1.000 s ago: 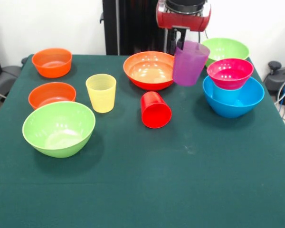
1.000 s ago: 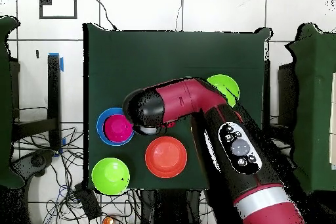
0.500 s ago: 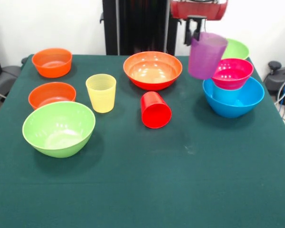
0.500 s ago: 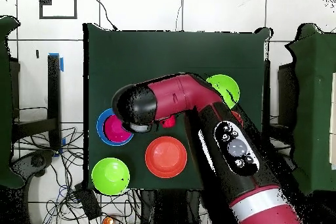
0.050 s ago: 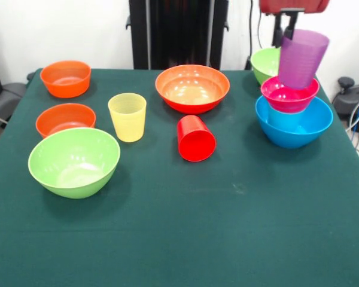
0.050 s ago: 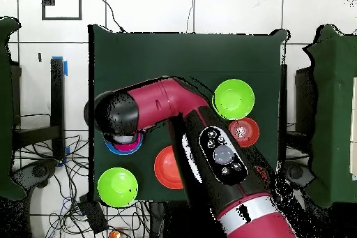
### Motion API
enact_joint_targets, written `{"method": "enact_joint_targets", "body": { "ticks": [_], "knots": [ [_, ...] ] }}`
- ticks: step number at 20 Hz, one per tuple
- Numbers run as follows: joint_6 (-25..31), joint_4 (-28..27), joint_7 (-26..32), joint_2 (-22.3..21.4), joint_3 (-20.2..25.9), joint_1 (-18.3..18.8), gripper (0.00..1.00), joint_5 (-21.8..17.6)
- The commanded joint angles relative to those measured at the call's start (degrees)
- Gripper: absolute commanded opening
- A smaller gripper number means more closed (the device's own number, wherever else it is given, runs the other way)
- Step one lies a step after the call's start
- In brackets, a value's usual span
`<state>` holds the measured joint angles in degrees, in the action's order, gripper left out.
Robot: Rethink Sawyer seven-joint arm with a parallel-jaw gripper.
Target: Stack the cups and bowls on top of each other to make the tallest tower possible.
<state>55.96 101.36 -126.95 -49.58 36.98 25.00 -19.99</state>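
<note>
A purple cup (image 5: 302, 58) hangs tilted just above the magenta bowl (image 5: 289, 95), with my gripper (image 5: 289, 25) shut on its rim at the picture's top right. The magenta bowl rests on a light blue cup (image 5: 282, 117) standing inside the large blue bowl (image 5: 294, 127). On its side at the table's middle lies a red cup (image 5: 196, 139). Left of it a yellow cup (image 5: 127, 116) stands upright. In the overhead view the arm's head (image 6: 122, 116) covers the gripper and most of the blue bowl (image 6: 114, 149).
A wide orange bowl (image 5: 192, 88) sits at the back middle, and a lime green bowl (image 5: 265, 63) stands behind the stack. Two small orange bowls (image 5: 65, 78) (image 5: 64, 118) and a second lime green bowl (image 5: 74, 161) occupy the left side.
My gripper carried the purple cup rightward and upward in the front view, from beside the wide orange bowl to above the magenta bowl. Everything else stayed put.
</note>
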Motion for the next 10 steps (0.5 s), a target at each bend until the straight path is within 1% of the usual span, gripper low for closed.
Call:
{"method": "enact_joint_targets", "body": {
  "ticks": [1, 6, 10],
  "knots": [
    [4.06, 4.66, 6.65, -0.18, 1.45, -0.10, 0.00, 1.00],
    [2.21, 7.46, 7.49, -1.04, 1.61, 0.72, 0.00, 0.63],
    [0.19, 9.02, 7.03, -0.39, 1.28, 0.78, 0.00, -0.34]
  ]
}}
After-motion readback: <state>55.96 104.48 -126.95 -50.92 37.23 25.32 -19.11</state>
